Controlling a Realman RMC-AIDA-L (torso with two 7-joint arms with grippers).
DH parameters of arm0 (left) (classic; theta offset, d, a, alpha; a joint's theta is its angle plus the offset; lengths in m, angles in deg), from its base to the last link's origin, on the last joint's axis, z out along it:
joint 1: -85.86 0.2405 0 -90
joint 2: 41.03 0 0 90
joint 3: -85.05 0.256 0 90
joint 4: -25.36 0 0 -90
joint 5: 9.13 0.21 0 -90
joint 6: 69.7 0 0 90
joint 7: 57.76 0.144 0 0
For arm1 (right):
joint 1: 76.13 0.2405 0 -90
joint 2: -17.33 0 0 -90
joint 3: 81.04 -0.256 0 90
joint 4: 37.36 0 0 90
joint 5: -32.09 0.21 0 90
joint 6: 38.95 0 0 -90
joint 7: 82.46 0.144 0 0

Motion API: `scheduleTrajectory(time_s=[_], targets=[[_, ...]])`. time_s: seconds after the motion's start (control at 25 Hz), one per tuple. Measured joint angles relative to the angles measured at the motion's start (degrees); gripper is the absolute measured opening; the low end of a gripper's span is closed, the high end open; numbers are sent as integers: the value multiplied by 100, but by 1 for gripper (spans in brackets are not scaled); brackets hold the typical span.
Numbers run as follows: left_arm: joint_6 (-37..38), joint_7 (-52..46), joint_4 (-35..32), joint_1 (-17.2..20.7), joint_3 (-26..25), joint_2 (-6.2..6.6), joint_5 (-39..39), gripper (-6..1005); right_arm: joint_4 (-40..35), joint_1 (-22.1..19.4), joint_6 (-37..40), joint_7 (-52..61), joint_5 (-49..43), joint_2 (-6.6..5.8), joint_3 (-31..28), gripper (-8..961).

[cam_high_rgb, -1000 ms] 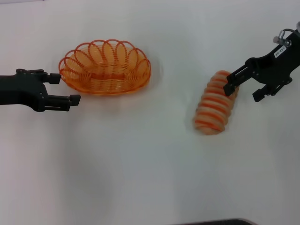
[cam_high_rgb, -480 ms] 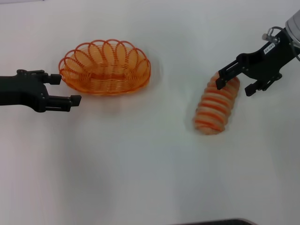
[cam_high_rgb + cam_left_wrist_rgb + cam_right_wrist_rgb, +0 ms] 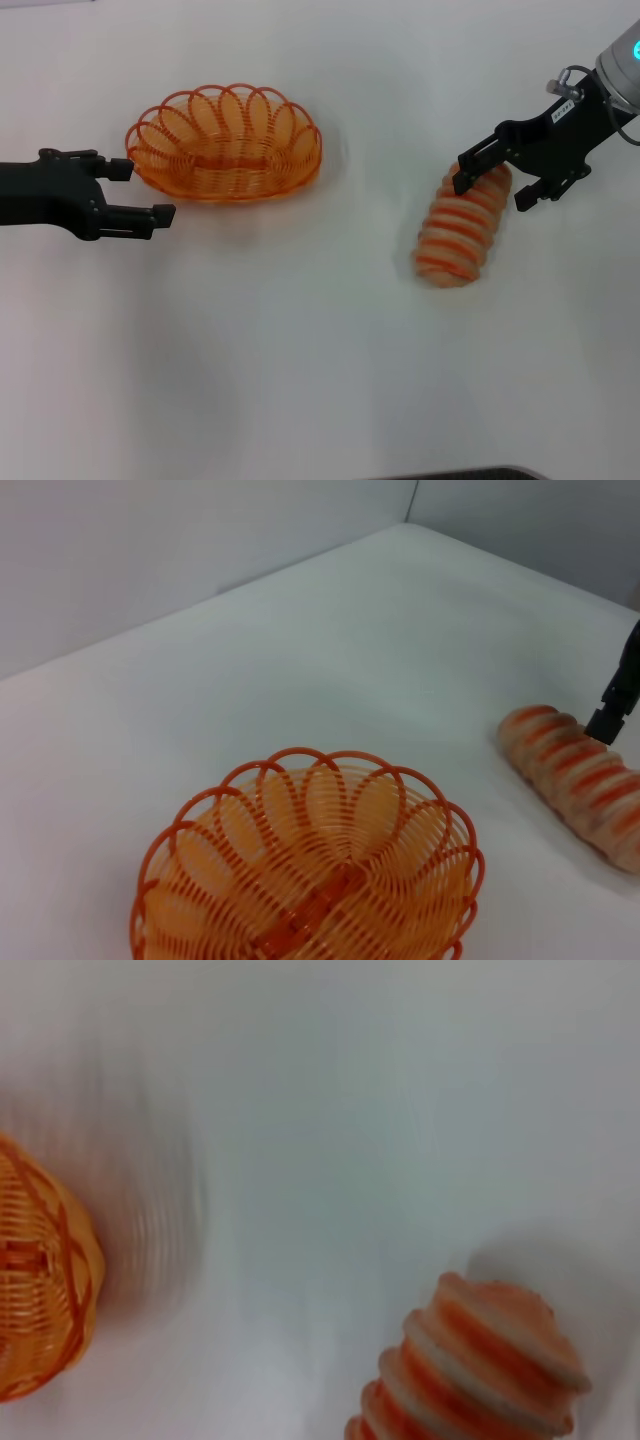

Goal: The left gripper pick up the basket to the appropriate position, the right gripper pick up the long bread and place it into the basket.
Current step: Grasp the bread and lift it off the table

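The orange wire basket (image 3: 224, 143) stands on the white table at the upper left; it also shows in the left wrist view (image 3: 310, 875) and at the edge of the right wrist view (image 3: 35, 1280). My left gripper (image 3: 142, 190) is open, just left of the basket's left end, not touching it. The long striped bread (image 3: 462, 228) lies at the right, also in the left wrist view (image 3: 580, 780) and the right wrist view (image 3: 470, 1370). My right gripper (image 3: 496, 183) is open above the bread's far end, one finger over the bread, the other to its right.
The white table (image 3: 300, 350) spreads out in front of and between the basket and bread. A dark edge (image 3: 460, 473) shows at the bottom of the head view. A grey wall (image 3: 150, 530) rises behind the table.
My right gripper has come down and swung left over the bread's far end. The left gripper, the basket and the bread have stayed put.
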Motion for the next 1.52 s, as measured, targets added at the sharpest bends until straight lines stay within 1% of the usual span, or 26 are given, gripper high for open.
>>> scheduleTrajectory(time_s=[0.36,0.44,1.12,1.52], targets=[[-18,-2,0,10,68,0,-15,887,57,16,-198,90,23,0,0,859],[-22,-6,-4,11,66,0,-26,887,214,66,-297,94,27,0,0,857],[16,2,-27,52,66,-8,-37,887,473,108,-499,94,-2,19,0,843],[25,4,-14,55,66,-9,-10,888,493,109,-527,95,-10,26,0,835]])
